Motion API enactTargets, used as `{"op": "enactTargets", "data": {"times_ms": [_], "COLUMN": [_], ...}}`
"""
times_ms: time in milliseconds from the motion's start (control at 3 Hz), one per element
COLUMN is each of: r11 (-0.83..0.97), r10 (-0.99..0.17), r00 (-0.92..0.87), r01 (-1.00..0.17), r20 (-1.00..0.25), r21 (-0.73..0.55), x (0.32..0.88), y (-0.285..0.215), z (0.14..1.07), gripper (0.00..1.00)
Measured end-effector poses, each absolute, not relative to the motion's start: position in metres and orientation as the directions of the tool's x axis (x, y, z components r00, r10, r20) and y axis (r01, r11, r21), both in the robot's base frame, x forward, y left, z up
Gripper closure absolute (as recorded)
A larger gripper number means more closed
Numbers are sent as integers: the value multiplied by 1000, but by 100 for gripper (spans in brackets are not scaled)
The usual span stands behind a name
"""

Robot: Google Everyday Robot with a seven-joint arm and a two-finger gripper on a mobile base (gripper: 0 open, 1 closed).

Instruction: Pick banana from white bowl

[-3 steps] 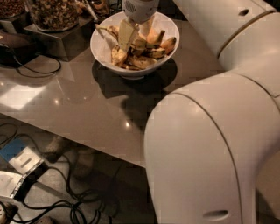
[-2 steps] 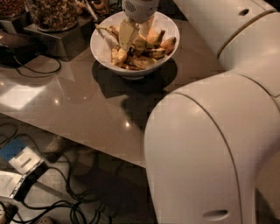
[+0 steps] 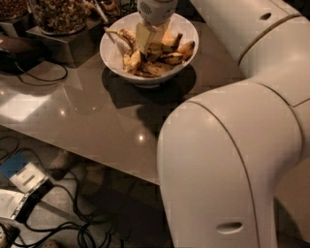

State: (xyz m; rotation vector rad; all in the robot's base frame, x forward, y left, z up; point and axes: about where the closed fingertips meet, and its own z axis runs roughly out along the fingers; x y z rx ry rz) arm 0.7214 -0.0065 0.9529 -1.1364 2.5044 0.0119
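Observation:
The white bowl (image 3: 112, 54) stands on the grey-brown table (image 3: 92, 116) at the top centre of the camera view. It holds a pile of spotted yellow-brown bananas (image 3: 160, 55); one stem pokes out at the left. My gripper (image 3: 147, 38) reaches straight down into the bowl from the top edge, its pale fingers in among the fruit. My large white arm fills the right half of the view and hides the table's right side.
Glass jars of nuts (image 3: 58, 14) stand on a dark stand at the top left. A black cable (image 3: 43, 77) lies on the table by them. Below the table's front edge, the floor holds cables and a blue-white box (image 3: 22, 177).

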Motion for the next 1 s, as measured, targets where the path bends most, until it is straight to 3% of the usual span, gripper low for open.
{"op": "enactTargets", "data": {"times_ms": [333, 1000], "r11": [671, 658], "r10": [-722, -719], "r00": [-587, -559], "r01": [-723, -739], "r20": [-367, -412], "r21": [-165, -145], "x": [726, 720], "y": [-9, -12], "z": [954, 962], "gripper": [100, 100]}}
